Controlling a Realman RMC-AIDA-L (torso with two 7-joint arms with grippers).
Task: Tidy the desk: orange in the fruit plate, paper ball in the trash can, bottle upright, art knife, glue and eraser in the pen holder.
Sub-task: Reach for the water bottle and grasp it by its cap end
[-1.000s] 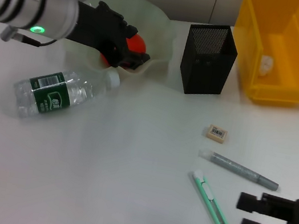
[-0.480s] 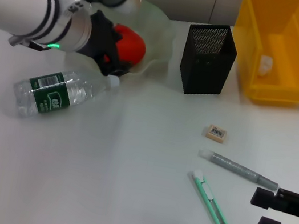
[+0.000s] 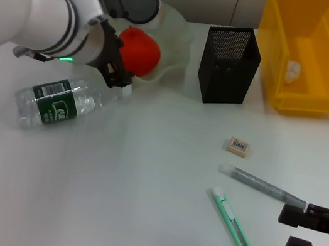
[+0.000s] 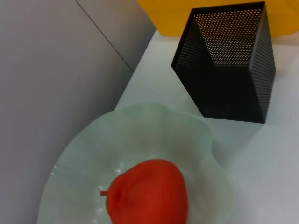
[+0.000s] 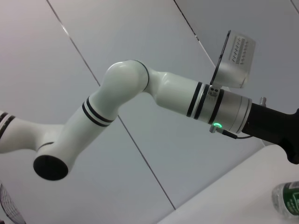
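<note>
Since a second ago the left gripper (image 3: pixel 117 71) has drawn back from the fruit plate (image 3: pixel 178 39) toward the near left, leaving the orange (image 3: pixel 139 50) in the plate, and the right gripper (image 3: pixel 290 232) has slid right.

At the near right edge, that right gripper has its two fingers apart and holds nothing. Just left of it lie the art knife (image 3: pixel 236 232) and the glue (image 3: pixel 262 186), with the eraser (image 3: pixel 238 146) a little farther back. On the left the bottle (image 3: pixel 63 103) lies on its side. Beyond its cap sits the left gripper; I cannot tell whether its fingers are open. The pen holder (image 3: pixel 228 64) stands right of the plate, and the trash can (image 3: pixel 313 57) sits far right with the paper ball (image 3: pixel 292 70) inside.
</note>
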